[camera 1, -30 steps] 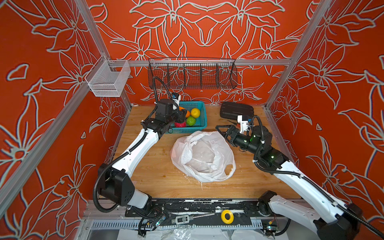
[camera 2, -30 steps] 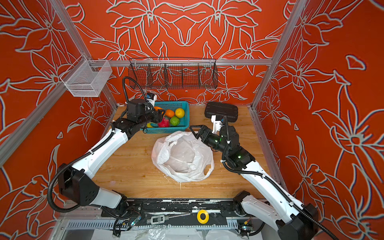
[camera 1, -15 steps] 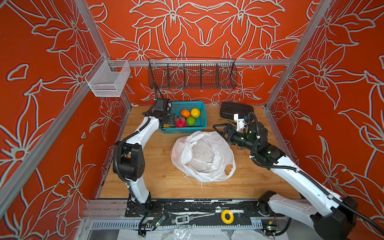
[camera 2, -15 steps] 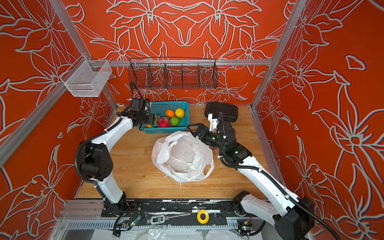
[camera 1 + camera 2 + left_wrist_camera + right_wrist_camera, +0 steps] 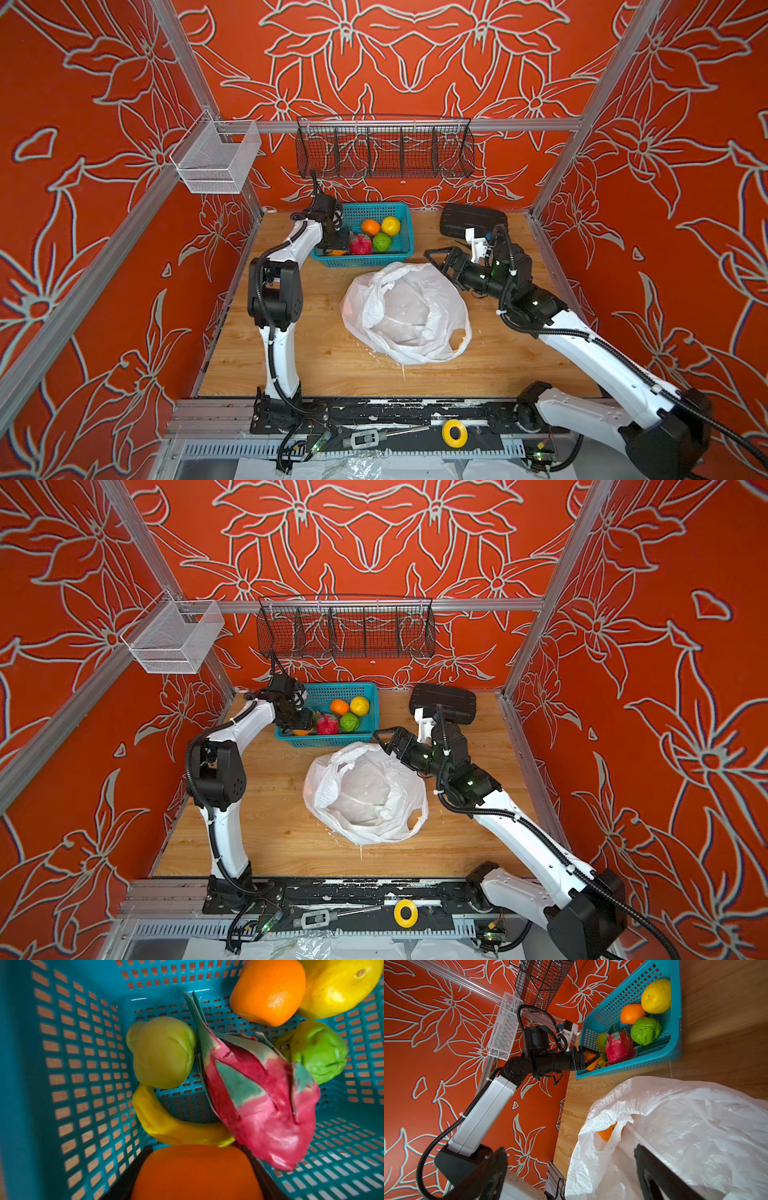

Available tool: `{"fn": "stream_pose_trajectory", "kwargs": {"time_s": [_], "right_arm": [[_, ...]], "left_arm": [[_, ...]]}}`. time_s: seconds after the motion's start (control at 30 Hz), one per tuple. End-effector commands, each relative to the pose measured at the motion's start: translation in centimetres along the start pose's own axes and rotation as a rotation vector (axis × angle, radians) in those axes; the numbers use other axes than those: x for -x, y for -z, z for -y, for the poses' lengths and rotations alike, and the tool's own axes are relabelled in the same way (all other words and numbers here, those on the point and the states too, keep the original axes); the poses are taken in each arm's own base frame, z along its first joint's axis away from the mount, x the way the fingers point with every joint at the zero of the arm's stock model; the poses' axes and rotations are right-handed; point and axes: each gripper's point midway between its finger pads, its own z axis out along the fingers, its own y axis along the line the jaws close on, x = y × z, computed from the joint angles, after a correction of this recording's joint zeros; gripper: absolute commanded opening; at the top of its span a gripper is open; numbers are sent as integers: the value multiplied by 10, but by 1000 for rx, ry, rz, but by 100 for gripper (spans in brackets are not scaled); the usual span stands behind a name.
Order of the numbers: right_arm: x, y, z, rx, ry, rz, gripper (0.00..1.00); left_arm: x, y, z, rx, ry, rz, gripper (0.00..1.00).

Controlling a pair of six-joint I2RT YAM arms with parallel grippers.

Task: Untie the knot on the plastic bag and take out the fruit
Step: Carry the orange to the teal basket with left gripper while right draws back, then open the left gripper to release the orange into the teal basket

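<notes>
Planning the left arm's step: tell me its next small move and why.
Probably open the left gripper: it holds an orange low inside the teal basket, beside the banana and dragon fruit, so releasing should drop it there.

The lower edge of the left wrist view cuts off the held orange (image 5: 197, 1172). The dragon fruit (image 5: 259, 1105) hides one end of the banana (image 5: 166, 1126). The bag (image 5: 675, 1126) covers most of a second orange (image 5: 607, 1132); in both top views its contents cannot be told.

Open plastic bag (image 5: 405, 316), one orange (image 5: 607, 1133) inside
</notes>
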Motion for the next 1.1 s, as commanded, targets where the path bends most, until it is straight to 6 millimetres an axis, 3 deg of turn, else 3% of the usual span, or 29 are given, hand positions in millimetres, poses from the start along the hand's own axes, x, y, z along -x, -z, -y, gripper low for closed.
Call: {"fn": "stream_pose_trajectory", "kwargs": {"time_s": [0.0,0.2,0.33,0.43,0.6,0.67,0.83,1.07], "right_arm": [[6,5,-13,31,18,14,97],[5,11,-13,31,20,24,97],[7,15,-13,31,26,38,97],[6,15,-15,36,24,34,97],[6,16,-16,45,22,30,97],[5,17,-17,48,23,33,97],[3,14,-13,44,20,25,97],[-4,8,3,9,19,5,97]], "left_arm": [[-15,-10,-1,-25,7,-99,41],[-17,-19,-6,-15,23,-113,48],[-13,-9,-6,-10,25,-75,62],[-10,4,-5,-4,22,-46,66],[-4,29,-5,12,16,1,95],[0,42,-5,15,16,30,100],[9,87,9,-35,25,125,99],[3,178,60,-266,79,309,99]]}}
